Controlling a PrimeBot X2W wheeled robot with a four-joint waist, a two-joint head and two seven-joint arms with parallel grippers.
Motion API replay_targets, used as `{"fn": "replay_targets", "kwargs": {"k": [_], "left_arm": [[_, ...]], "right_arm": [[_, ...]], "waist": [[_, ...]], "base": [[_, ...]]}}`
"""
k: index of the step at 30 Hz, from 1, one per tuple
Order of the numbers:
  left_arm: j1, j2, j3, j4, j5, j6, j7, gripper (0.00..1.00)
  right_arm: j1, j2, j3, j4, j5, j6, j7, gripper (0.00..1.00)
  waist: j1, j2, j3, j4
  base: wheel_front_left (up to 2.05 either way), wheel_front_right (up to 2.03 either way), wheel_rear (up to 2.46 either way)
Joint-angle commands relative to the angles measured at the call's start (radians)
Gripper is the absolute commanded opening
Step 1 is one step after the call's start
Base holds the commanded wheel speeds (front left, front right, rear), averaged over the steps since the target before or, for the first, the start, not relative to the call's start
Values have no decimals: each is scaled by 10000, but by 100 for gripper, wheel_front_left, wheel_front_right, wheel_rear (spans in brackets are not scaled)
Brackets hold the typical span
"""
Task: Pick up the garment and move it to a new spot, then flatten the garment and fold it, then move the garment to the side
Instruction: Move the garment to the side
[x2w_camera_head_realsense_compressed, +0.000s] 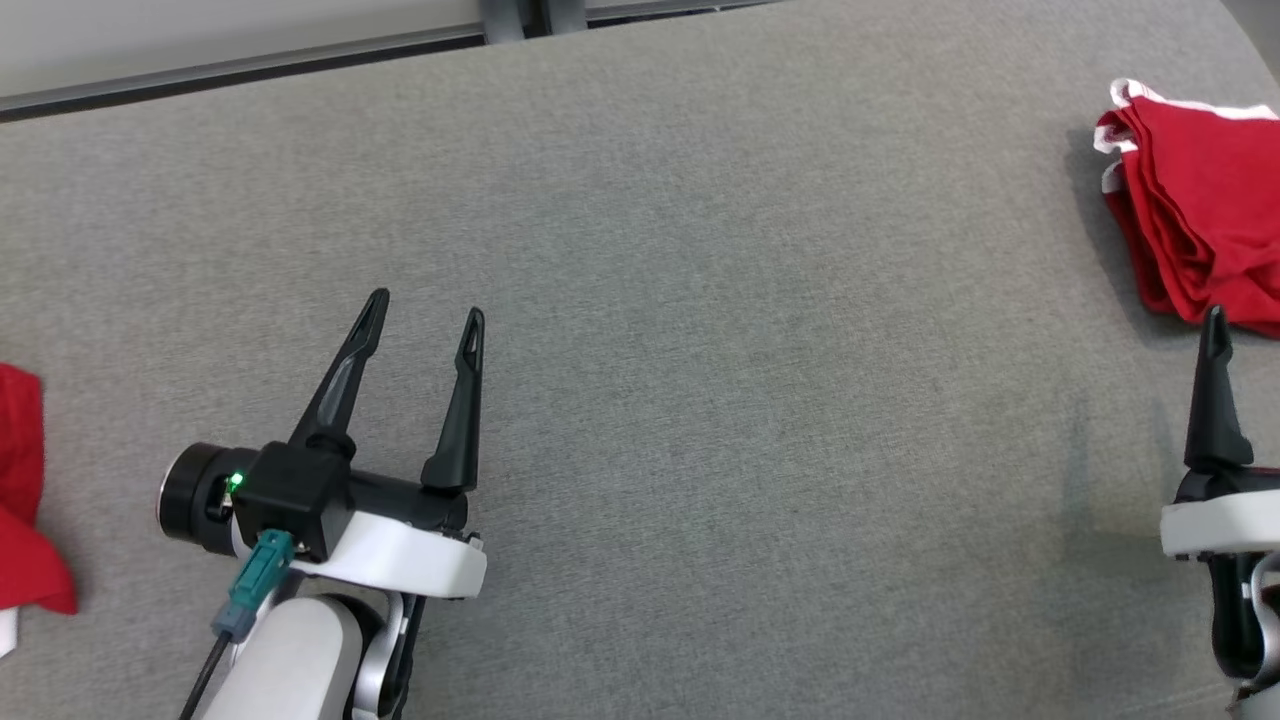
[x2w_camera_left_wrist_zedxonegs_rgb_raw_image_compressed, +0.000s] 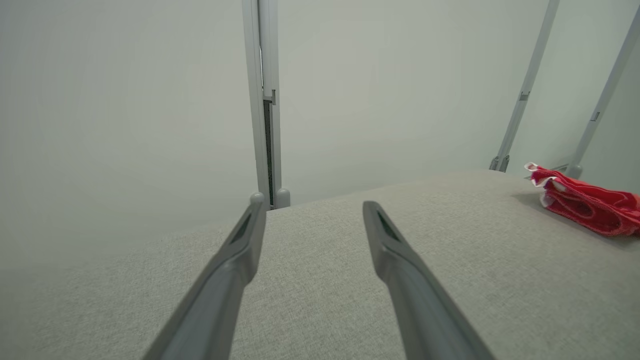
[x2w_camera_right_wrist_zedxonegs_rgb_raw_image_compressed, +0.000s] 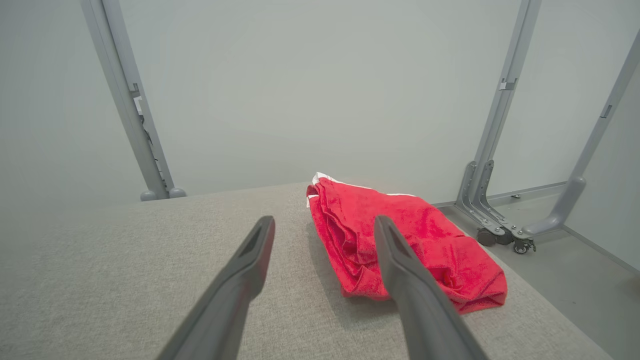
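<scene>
1. The red garment with white trim (x2w_camera_head_realsense_compressed: 1200, 220) lies in a compact stack of folded layers at the far right edge of the grey fabric-covered table (x2w_camera_head_realsense_compressed: 700, 350), near its corner
2. The right gripper (x2w_camera_right_wrist_zedxonegs_rgb_raw_image_compressed: 325, 220) has its two long dark fingers spread apart with nothing between them; they point at the garment's near edge, and I cannot tell whether a tip touches the cloth
3. The left gripper (x2w_camera_head_realsense_compressed: 428, 305) is likewise spread wide and empty, over bare table well apart from the garment
4. A second piece of red cloth (x2w_camera_head_realsense_compressed: 20, 480) lies at the table's left edge, untouched by either arm
5. Judging from this, the pick-up, flattening and folding look done, and the garment already sits at the side
6. What seems left is the second piece of red cloth, still to be folded
</scene>
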Motion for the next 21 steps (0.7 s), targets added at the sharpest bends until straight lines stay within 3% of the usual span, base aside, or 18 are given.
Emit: {"fn": "replay_targets", "kwargs": {"k": [1, 12, 21], "left_arm": [[175, -18, 78, 35, -89, 92, -55, 100], [1377, -140, 579, 384, -540, 636, -374, 100], [2230, 51, 765, 673, -830, 576, -483, 100]], "right_arm": [[216, 67, 27, -207, -158, -21, -45, 100], [1874, 894, 399, -2510, -868, -13, 1063, 100], [2917, 1074, 537, -3254, -1145, -13, 1791, 100]], "waist": [[0, -1, -291, 321], [0, -1, -1440, 1711], [0, -1, -2456, 2143]], "base": [[0, 0, 0], [0, 0, 0], [0, 0, 0]]}}
